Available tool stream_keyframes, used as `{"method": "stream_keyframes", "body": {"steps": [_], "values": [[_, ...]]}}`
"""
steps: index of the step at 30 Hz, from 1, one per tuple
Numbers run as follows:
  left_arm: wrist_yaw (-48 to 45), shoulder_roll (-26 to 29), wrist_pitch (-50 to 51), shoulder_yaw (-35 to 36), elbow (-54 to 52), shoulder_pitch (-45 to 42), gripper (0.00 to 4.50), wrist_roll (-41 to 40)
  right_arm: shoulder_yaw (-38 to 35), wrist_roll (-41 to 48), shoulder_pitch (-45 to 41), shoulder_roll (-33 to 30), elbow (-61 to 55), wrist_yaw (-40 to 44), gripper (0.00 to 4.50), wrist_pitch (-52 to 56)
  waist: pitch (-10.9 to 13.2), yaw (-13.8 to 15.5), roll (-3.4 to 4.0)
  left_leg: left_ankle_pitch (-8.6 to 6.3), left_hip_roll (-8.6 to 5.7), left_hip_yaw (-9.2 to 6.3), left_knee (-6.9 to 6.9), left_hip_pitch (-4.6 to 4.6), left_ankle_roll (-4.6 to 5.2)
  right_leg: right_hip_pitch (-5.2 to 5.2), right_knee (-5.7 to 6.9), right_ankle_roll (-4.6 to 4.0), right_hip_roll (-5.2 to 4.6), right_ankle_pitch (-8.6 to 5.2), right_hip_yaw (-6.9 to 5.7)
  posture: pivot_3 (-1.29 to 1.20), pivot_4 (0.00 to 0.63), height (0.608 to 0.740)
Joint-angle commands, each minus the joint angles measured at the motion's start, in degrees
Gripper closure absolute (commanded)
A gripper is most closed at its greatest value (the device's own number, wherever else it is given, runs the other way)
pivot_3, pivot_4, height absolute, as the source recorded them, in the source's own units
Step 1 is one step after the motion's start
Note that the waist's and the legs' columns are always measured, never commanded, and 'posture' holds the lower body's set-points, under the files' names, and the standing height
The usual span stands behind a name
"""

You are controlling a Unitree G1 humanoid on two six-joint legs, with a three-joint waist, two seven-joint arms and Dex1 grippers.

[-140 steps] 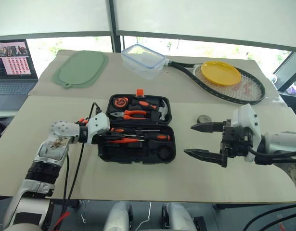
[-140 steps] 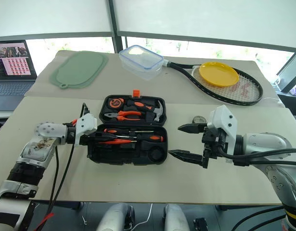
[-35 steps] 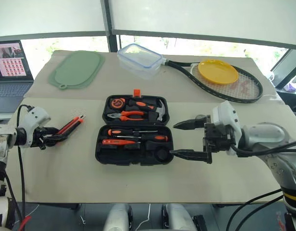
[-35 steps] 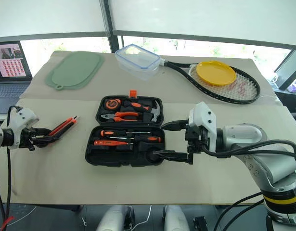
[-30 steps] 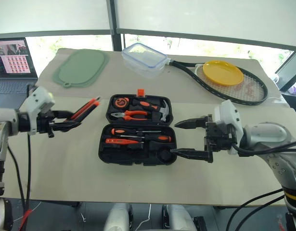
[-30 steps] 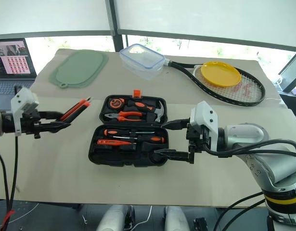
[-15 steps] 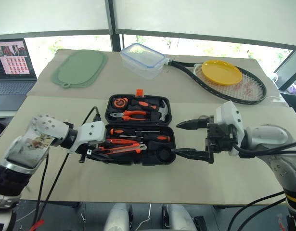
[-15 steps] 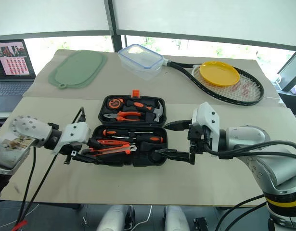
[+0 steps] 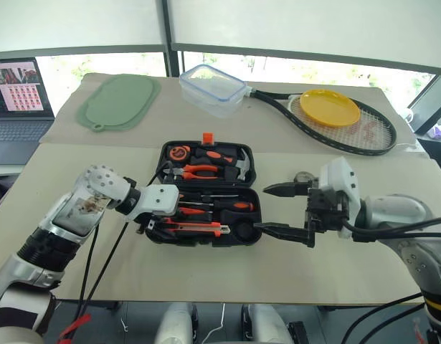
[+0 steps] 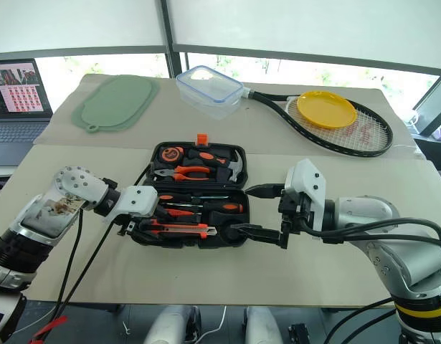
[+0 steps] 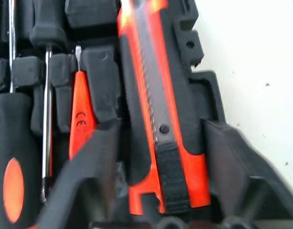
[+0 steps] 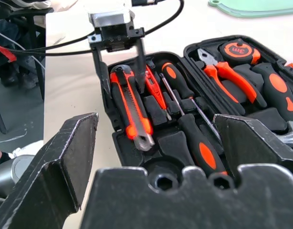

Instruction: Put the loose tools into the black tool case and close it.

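Note:
The black tool case (image 9: 206,242) lies open on the table, its orange latch (image 9: 208,136) at the far side. An orange-and-black utility knife (image 9: 195,228) lies along its front row. Just behind it are a slim red screwdriver (image 12: 156,90) and two black-orange screwdrivers (image 12: 177,81). My left gripper (image 9: 161,218) hangs over the knife's left end, open, with a finger (image 11: 94,176) on each side of the handle. By the case's right end my right gripper (image 9: 264,208) is open and holds nothing. A small roll of tape (image 9: 302,176) rests on the table just behind it.
The lid half holds pliers (image 9: 198,170), a tape measure (image 9: 180,152) and a hammer (image 9: 234,161). Further back are a clear food container (image 9: 213,87), a green mat (image 9: 120,102) and a racket (image 9: 381,136) with a yellow plate (image 9: 329,107). A laptop (image 9: 19,93) stands far left.
My left arm swung in from the left with the utility knife, lowered it into the case's front row and opened its fingers. The right gripper has moved a little left, toward the case.

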Motion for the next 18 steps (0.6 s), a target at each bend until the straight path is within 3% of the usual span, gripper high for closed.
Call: {"method": "stream_keyframes", "body": {"steps": [1, 7, 10, 18], "values": [[-2.12, 0.99, 4.52, 2.87, -3.88, -0.69, 0.04, -4.72, -2.82, 0.55, 0.12, -0.45, -1.87, -0.53, 0.0, -0.89, 0.0, -0.08, 0.0, 0.0, 0.0, -0.01, 0.01, 0.0, 0.0, 0.0, 0.0, 0.01, -0.01, 0.0, 0.01, 0.0, 0.15, 0.738], [-1.63, 3.01, 5.4, 7.38, -4.46, 0.12, 0.04, -7.72, -2.9, 0.09, 0.52, -0.54, -1.59, -0.21, 0.0, -1.05, 0.0, -0.05, 0.0, 0.0, 0.01, -0.03, 0.02, 0.01, 0.0, 0.0, 0.01, 0.01, 0.0, -0.01, 0.01, 0.0, 0.15, 0.738], [-1.41, 3.33, 2.46, 7.33, -3.61, 2.32, 0.81, -6.82, -2.85, -0.11, 0.51, -0.59, -1.35, 0.16, 0.0, -1.16, 0.0, -0.04, 0.0, 0.0, -0.01, -0.03, 0.02, 0.02, 0.0, 0.02, 0.01, 0.01, -0.01, -0.01, 0.02, 0.0, 0.15, 0.738], [1.51, 1.04, -2.67, 5.58, -1.95, 5.66, 3.75, -3.24, -2.82, -0.12, 0.25, -0.62, -0.98, 0.73, 0.0, -1.13, 0.0, 0.33, 0.0, -0.01, -0.02, -0.02, 0.07, 0.01, 0.01, 0.05, 0.01, 0.01, -0.03, 0.0, -0.02, 0.0, 0.15, 0.738]]}}
